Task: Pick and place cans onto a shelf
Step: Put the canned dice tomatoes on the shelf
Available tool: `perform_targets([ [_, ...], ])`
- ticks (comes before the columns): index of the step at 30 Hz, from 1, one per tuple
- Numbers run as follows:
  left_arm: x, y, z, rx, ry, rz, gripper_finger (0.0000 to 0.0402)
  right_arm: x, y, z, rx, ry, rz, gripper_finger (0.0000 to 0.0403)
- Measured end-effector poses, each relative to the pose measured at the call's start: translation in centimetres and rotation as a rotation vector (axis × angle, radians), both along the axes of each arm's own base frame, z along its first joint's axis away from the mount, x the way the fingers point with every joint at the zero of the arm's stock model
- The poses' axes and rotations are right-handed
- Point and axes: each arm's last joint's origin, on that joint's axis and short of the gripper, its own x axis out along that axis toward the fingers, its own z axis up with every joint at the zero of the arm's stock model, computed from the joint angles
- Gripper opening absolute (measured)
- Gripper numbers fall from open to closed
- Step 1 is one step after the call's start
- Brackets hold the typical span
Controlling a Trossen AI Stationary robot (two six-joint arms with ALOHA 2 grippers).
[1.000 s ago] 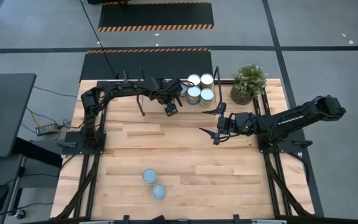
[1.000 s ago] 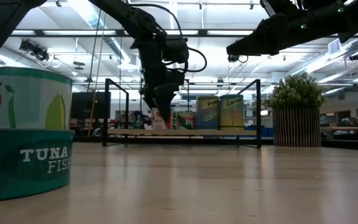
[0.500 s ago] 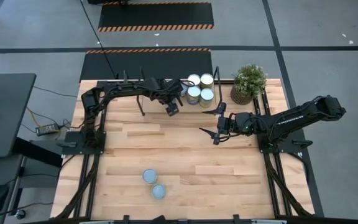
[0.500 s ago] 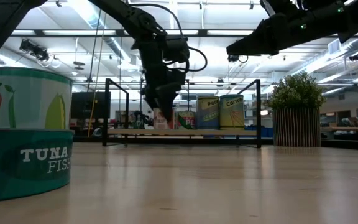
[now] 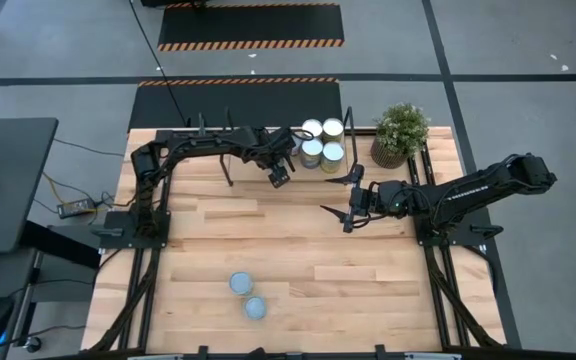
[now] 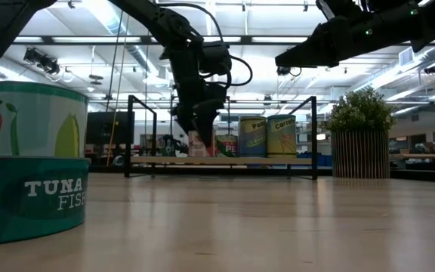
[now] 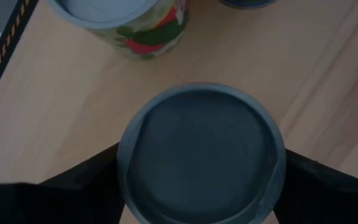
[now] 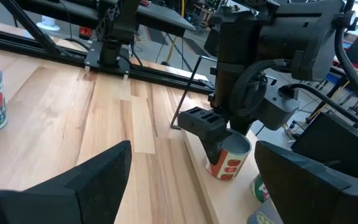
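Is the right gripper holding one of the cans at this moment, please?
No: the right gripper hangs open over bare tabletop with nothing between its fingers, while the left gripper holds a can on the shelf.

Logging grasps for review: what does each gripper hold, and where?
Left gripper clasps a can by its sides, on the shelf. Right gripper holds nothing.

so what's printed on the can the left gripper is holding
Red tomato-like shapes on a pale label, on the can in the left gripper; right wrist view shows it best.
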Motion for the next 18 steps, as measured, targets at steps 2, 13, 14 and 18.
perform_targets([
  [2, 0.01, 0.02, 0.01, -0.003, -0.007, 0.015, 0.0316, 0.00, 0.00, 0.00, 0.000, 0.000, 0.000, 0.0348],
  [13, 0.12, -0.26, 0.00, -0.012, -0.008, 0.004, 0.0316, 0.00, 0.00, -0.01, 0.000, 0.000, 0.000, 0.0348],
  [14, 0.12, -0.25, -0.01, -0.014, -0.007, -0.010, 0.0316, 0.00, 0.00, -0.01, 0.000, 0.000, 0.000, 0.0348],
  [18, 0.35, -0.39, 0.05, -0.006, -0.013, -0.067, 0.0316, 0.00, 0.00, -0.01, 0.000, 0.000, 0.000, 0.0348],
])
